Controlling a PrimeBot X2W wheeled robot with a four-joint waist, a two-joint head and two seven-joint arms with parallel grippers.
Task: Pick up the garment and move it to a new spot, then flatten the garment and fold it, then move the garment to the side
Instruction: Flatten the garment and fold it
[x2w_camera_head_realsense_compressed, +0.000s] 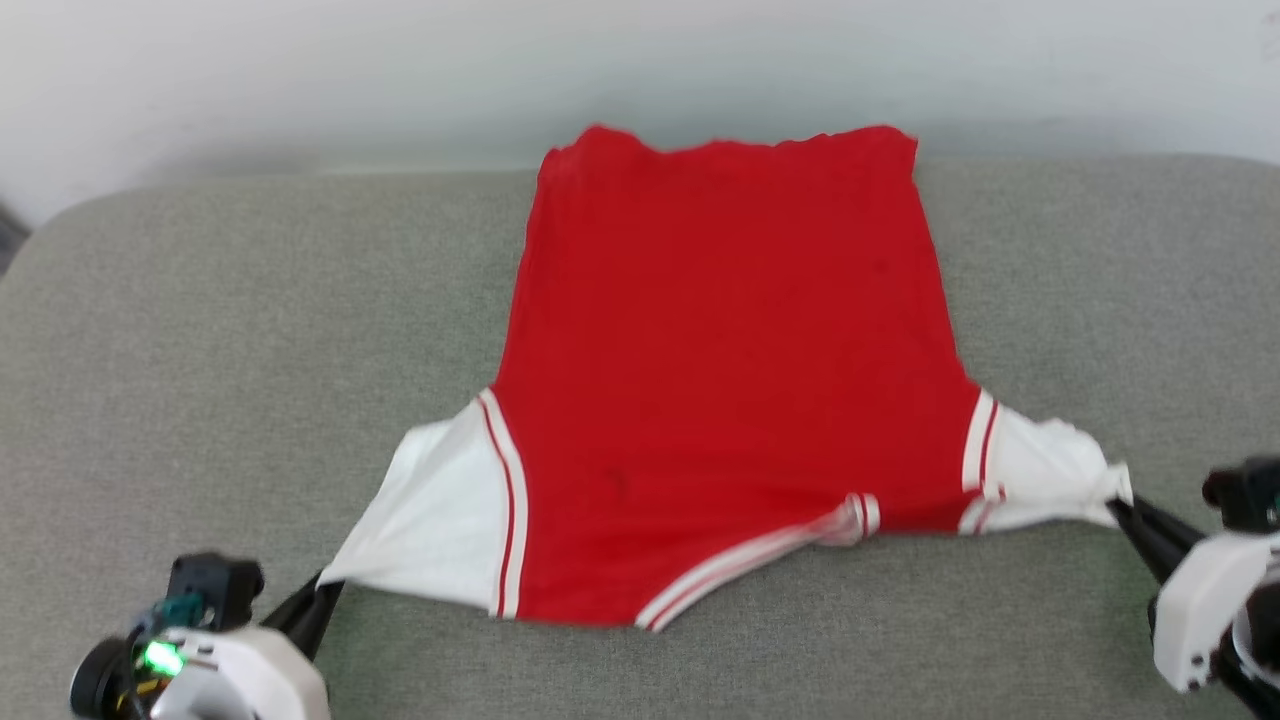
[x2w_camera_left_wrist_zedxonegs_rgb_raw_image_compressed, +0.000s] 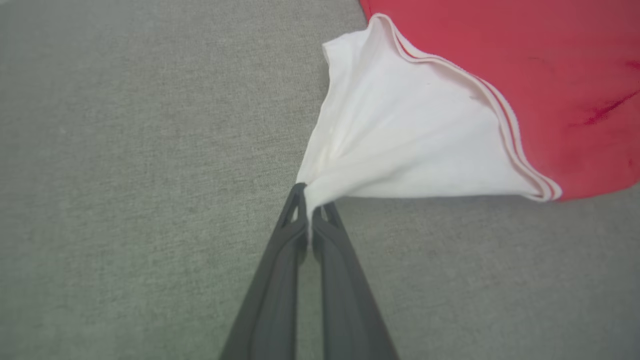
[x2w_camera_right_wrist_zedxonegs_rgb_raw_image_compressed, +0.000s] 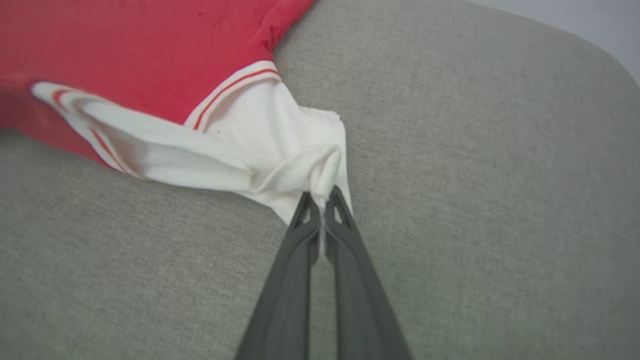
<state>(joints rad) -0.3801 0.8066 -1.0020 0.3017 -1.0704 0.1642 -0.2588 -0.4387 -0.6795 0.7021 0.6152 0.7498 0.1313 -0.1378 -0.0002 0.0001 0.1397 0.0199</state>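
The red garment (x2w_camera_head_realsense_compressed: 730, 370) lies spread on the grey cushion, its hem at the far edge and its striped collar nearest me. My left gripper (x2w_camera_head_realsense_compressed: 325, 590) is shut on the tip of the white left sleeve (x2w_camera_head_realsense_compressed: 435, 510); in the left wrist view the fingers (x2w_camera_left_wrist_zedxonegs_rgb_raw_image_compressed: 280, 280) of the left gripper (x2w_camera_left_wrist_zedxonegs_rgb_raw_image_compressed: 310, 200) pinch the gathered white cloth (x2w_camera_left_wrist_zedxonegs_rgb_raw_image_compressed: 400, 145). My right gripper (x2w_camera_head_realsense_compressed: 1122, 502) is shut on the bunched right sleeve (x2w_camera_head_realsense_compressed: 1050, 470). The right wrist view shows the right gripper (x2w_camera_right_wrist_zedxonegs_rgb_raw_image_compressed: 320, 197) clamped on crumpled white cloth (x2w_camera_right_wrist_zedxonegs_rgb_raw_image_compressed: 280, 145). Both sleeves are pulled outward.
The grey cushion (x2w_camera_head_realsense_compressed: 200, 350) stretches wide to either side of the garment, with rounded corners at the far left and far right. A pale wall (x2w_camera_head_realsense_compressed: 640, 60) rises behind its far edge.
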